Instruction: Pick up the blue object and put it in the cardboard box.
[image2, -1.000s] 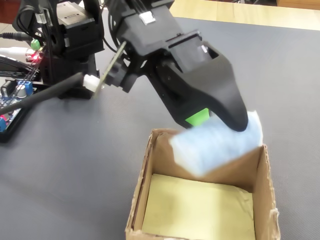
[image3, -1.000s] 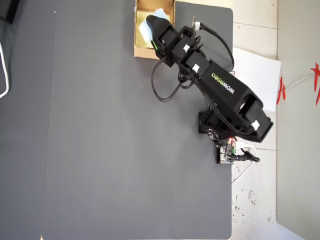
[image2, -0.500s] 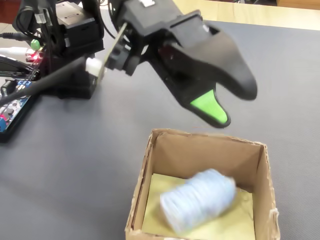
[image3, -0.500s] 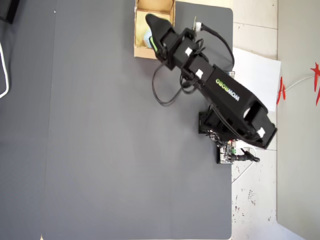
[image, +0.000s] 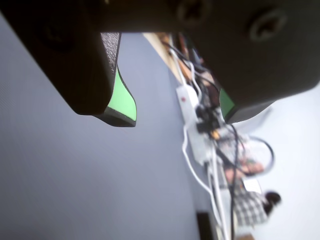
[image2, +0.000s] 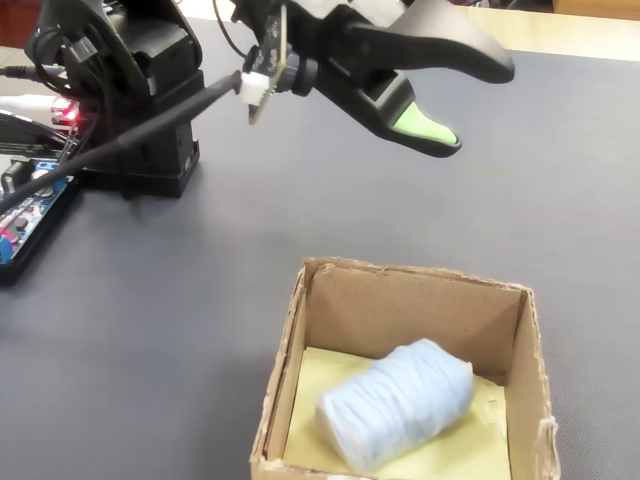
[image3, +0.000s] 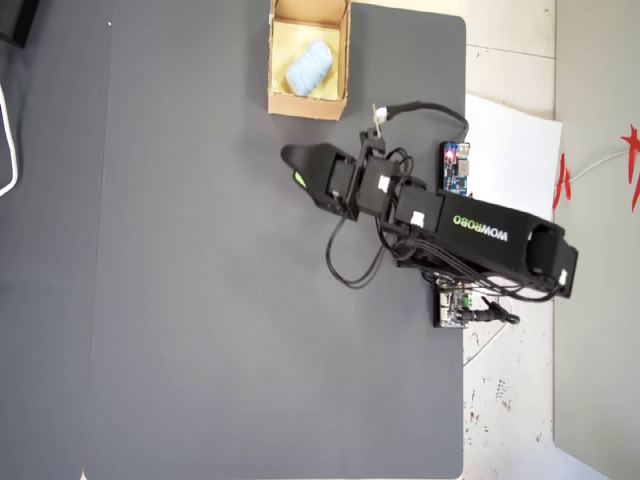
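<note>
The blue object (image2: 396, 402) lies inside the cardboard box (image2: 290, 350) at the surface's (image3: 200, 300) far edge, its long axis running diagonally across the floor. The tool (image2: 478, 103) hangs apart, jaws spread, empty.

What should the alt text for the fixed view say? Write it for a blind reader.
A pale blue object lies on the yellowish floor of an open cardboard box on a dark grey table. Above and behind the box, the arm's black pincer hangs open and empty, one green pad showing.
</note>
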